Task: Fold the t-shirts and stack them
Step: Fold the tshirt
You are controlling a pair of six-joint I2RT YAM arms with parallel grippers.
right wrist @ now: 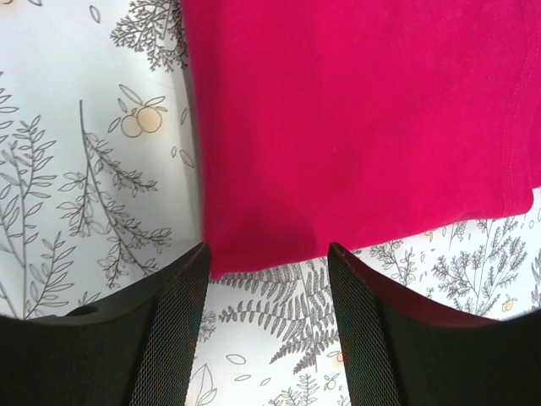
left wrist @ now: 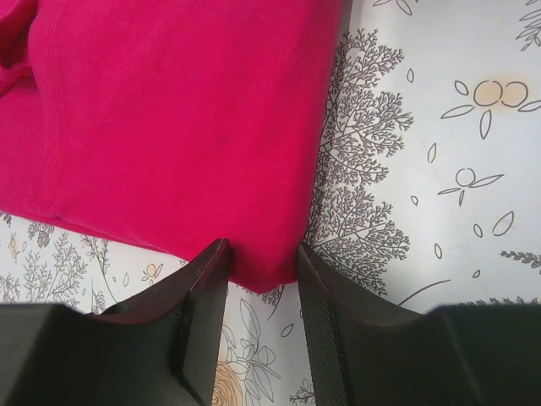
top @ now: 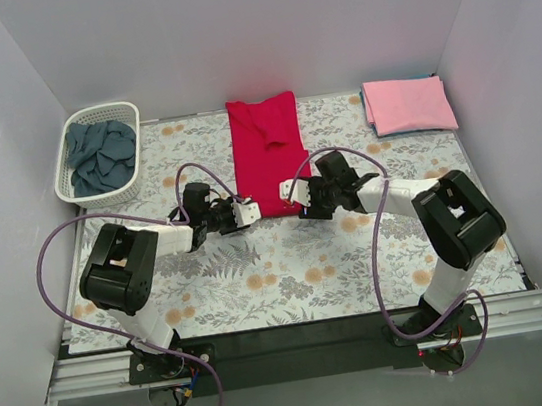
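The bright red t-shirt [top: 267, 151] lies flat on the floral cloth as a long narrow strip at the back middle. My left gripper [top: 250, 212] is open at the strip's near left corner. In the left wrist view that corner of the red shirt [left wrist: 169, 127] reaches between the fingertips of the gripper [left wrist: 262, 258]. My right gripper [top: 291, 192] is open at the near right corner. In the right wrist view the red shirt [right wrist: 355, 127] has its near edge just between the tips of the gripper [right wrist: 269, 258]. The pink t-shirt [top: 408, 105] lies folded at the back right. The slate-blue t-shirt [top: 103, 156] is crumpled in the basket.
The white lattice basket [top: 79, 192] stands at the back left corner. The grey floral cloth [top: 289, 261] covers the table. White walls close the back and both sides. Purple cables loop beside both arms.
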